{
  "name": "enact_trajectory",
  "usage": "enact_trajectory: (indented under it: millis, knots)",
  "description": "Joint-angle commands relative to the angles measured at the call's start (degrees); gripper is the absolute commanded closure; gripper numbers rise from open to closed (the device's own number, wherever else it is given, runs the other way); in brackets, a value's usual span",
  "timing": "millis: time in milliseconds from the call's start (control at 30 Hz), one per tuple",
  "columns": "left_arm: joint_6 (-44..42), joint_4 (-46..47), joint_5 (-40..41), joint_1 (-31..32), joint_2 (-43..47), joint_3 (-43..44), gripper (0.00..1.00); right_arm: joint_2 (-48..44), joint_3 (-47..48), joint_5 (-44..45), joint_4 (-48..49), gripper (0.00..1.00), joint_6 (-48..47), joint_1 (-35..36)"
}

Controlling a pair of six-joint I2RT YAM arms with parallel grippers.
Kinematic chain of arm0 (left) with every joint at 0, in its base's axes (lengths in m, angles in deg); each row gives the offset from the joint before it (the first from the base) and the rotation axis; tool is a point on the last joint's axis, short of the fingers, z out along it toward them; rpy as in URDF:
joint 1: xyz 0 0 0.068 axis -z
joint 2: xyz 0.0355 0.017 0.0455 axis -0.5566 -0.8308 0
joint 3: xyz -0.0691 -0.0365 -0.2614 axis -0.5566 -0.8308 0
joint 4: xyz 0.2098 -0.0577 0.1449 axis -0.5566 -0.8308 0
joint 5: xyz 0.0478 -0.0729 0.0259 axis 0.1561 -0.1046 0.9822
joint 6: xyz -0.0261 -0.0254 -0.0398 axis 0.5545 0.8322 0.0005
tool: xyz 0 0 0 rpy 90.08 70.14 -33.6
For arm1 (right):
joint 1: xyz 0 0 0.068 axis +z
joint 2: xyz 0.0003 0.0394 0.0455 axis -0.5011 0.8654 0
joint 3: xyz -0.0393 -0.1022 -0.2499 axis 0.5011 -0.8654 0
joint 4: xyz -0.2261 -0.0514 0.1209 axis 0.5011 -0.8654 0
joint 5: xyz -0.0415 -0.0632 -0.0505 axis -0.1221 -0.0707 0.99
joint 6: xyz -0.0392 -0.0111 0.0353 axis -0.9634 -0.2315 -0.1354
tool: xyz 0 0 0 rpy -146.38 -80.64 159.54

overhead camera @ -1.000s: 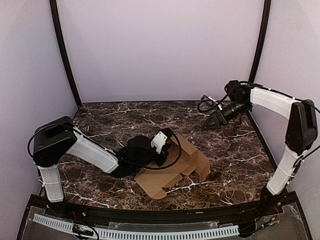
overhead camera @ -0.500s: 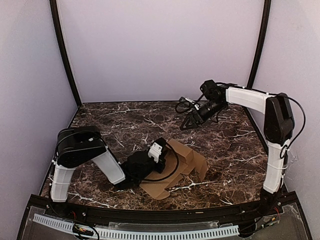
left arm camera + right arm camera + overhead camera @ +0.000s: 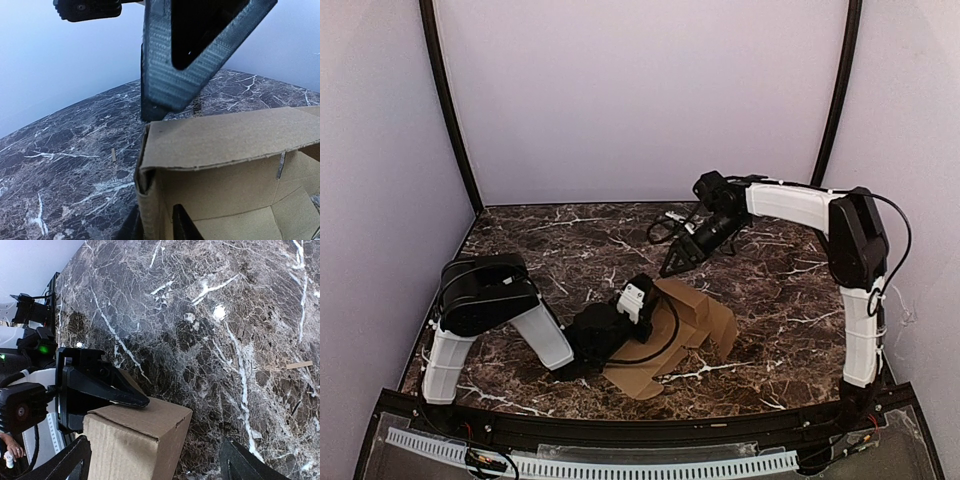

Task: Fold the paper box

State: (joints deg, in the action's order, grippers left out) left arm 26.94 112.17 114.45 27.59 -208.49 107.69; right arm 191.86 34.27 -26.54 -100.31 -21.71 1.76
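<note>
The paper box (image 3: 695,322) is brown cardboard, partly folded, with raised walls and a flap lying flat toward the front. My left gripper (image 3: 652,292) is at the box's left wall. In the left wrist view its fingers (image 3: 182,226) straddle that wall (image 3: 150,210) of the box (image 3: 225,145), one outside and one inside. They are slightly open, with a small gap at the inner finger. My right gripper (image 3: 675,262) hovers wide open just over the box's far edge. In the right wrist view the box's corner (image 3: 145,435) sits between its spread jaws (image 3: 155,470).
The marble tabletop (image 3: 540,250) is bounded by purple walls and black corner posts (image 3: 445,100). The left arm's black cable (image 3: 665,340) loops over the cardboard. A small pale sliver (image 3: 298,364) lies on the marble.
The right arm has swung left and down from the back right until it is over the box. The left arm's elbow moved inward.
</note>
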Motion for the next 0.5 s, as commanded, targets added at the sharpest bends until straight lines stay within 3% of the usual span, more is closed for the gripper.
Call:
enact_trajectory:
  millis: [0,300,467]
  knots:
    - [0.24,-2.84,-2.04,0.27,2.64,-0.59,0.77,2.45,1.22,2.45,0.26,0.13,1.47,0.56]
    - [1.41,-13.01,-3.73,0.23,10.49,-3.95,0.69,3.37,0.87,3.33,0.59,0.17,1.37,1.20]
    - [0.16,-15.39,-4.15,0.21,11.57,-4.49,0.78,3.37,0.90,4.65,0.60,0.17,1.11,1.95]
